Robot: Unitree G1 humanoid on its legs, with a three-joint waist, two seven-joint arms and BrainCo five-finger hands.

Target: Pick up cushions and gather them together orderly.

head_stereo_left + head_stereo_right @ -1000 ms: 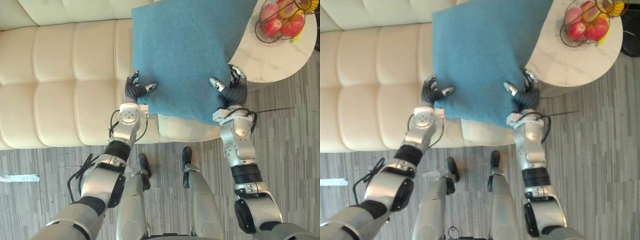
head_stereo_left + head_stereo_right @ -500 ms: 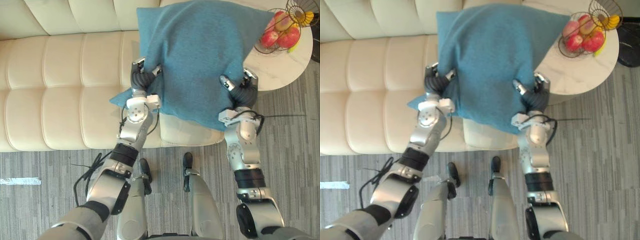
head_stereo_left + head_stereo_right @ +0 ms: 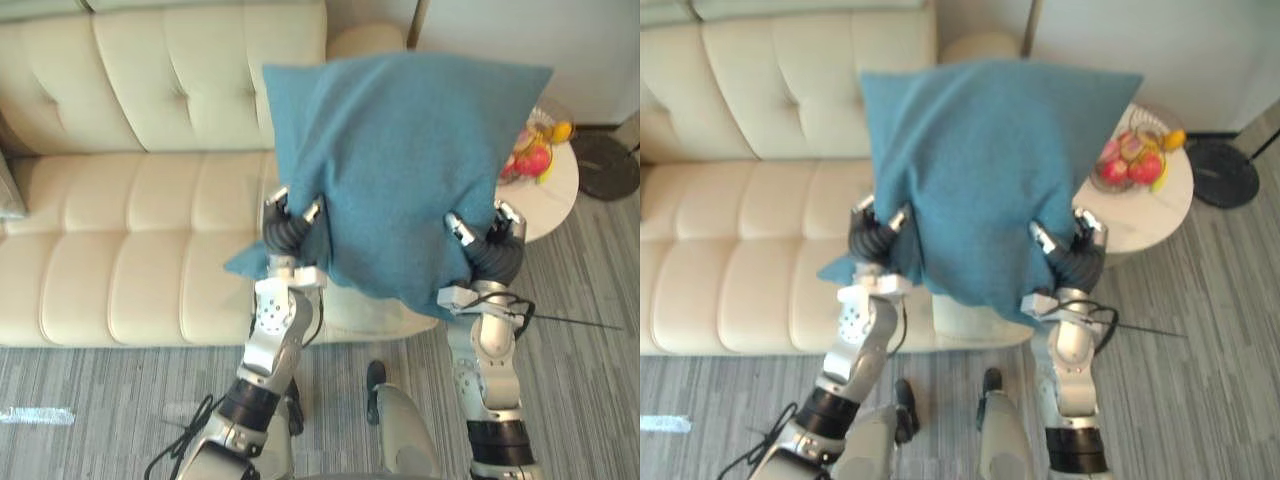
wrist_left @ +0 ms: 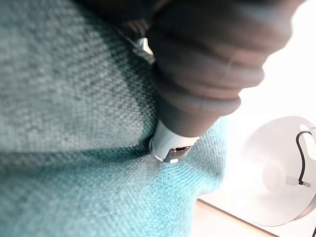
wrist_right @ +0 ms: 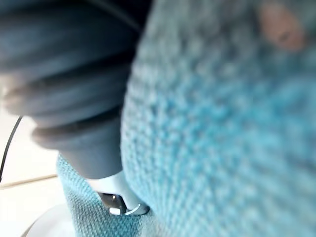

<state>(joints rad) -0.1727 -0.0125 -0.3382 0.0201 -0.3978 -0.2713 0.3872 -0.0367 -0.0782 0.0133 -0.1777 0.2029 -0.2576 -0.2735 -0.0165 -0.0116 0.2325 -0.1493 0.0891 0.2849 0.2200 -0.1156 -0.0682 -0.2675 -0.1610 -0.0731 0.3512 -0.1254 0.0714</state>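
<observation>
Two hands hold one teal cushion up in the air in front of the sofa, over its right end. The cushion stands nearly upright and broad side on, covering that end's seat and part of the backrest, and it touches no part of the sofa that can be seen.

The left hand clamps the cushion's lower left edge, with its fingers curled round onto the cloth. One cushion corner pokes out below this hand, over the sofa's seat. The right hand pinches the lower right edge, its thumb lying on the near face and its fingers wrapped behind. In both wrist views the teal weave presses right against the dark ribbed covers.

The sofa is cream, with a tufted back and a stitched seat, and the rest of its seat to the left lies bare but for a grey cushion just showing at the far left. Just beside the sofa's right end stands a round white side table with a wire basket of red and yellow fruit on it. Grey striped floor runs along the sofa's front.
</observation>
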